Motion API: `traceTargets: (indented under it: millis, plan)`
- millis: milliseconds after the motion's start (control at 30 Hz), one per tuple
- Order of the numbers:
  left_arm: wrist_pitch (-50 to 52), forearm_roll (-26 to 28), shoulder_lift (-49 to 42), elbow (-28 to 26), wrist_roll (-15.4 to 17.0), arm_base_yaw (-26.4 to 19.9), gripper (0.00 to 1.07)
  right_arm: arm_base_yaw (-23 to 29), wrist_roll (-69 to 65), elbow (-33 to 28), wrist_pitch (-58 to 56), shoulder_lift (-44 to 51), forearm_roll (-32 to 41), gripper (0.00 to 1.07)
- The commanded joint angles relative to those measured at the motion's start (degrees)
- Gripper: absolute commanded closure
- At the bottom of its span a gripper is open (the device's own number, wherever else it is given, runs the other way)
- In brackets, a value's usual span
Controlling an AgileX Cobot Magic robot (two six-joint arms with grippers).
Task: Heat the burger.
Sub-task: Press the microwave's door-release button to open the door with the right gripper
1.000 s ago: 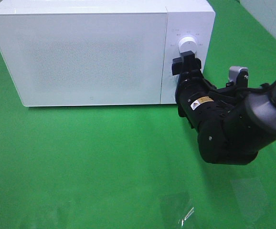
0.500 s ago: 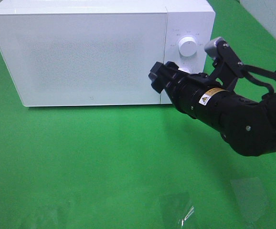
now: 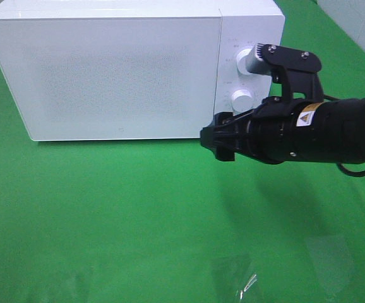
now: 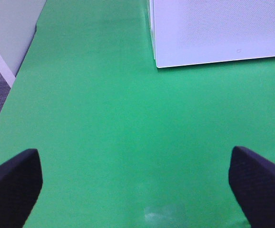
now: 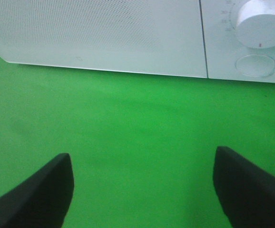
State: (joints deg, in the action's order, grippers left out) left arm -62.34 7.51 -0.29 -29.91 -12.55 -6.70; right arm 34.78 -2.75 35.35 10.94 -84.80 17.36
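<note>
Microwave (image 3: 107, 69) door looks shut in the high view. No burger shows, so it is probably inside. Right jaws hang apart and empty by the door's low corner, with the lower dial (image 3: 240, 98) just above them.

Right wrist view: that dial and a button (image 5: 255, 65) lie ahead, off-centre. Any further timing calls for a squared approach.

Left wrist view: left jaws are wide apart and empty over the surface (image 4: 128, 133), the microwave well ahead, nothing between.

Tan-gold band on right arm (image 3: 343, 136).
</note>
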Motion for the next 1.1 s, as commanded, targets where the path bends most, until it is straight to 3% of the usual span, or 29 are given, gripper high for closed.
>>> traceTargets:
  millis: [33, 133, 200, 467, 833, 1100]
  plan:
    - [0.7, 0.5, -1.0, 0.1, 0.1, -0.2, 0.07, -3.3, 3.6, 0.1, -11.3, 6.6, -3.4, 0.31]
    - [0.7, 0.5, -1.0, 0.1, 0.1, -0.2, 0.07, -3.7, 3.4, 0.1, -16.7, 9.4, -5.7, 0.31]
    - [0.7, 0.5, -1.0, 0.1, 0.1, -0.2, 0.07, -3.7, 1.8, 0.1, -26.2, 16.3, -10.7, 0.31]
    - [0.7, 0.5, -1.0, 0.1, 0.1, -0.2, 0.07, -3.7, -0.8, 0.1, -38.3, 26.6, -17.4, 0.31]
    - [0.7, 0.5, -1.0, 0.1, 0.1, -0.2, 0.07, -3.7, -0.3, 0.1, -55.3, 38.9, -18.7, 0.31]
    - [0.7, 0.5, -1.0, 0.1, 0.1, -0.2, 0.07, -3.7, -0.1, 0.1, -59.6, 50.0, -19.2, 0.31]
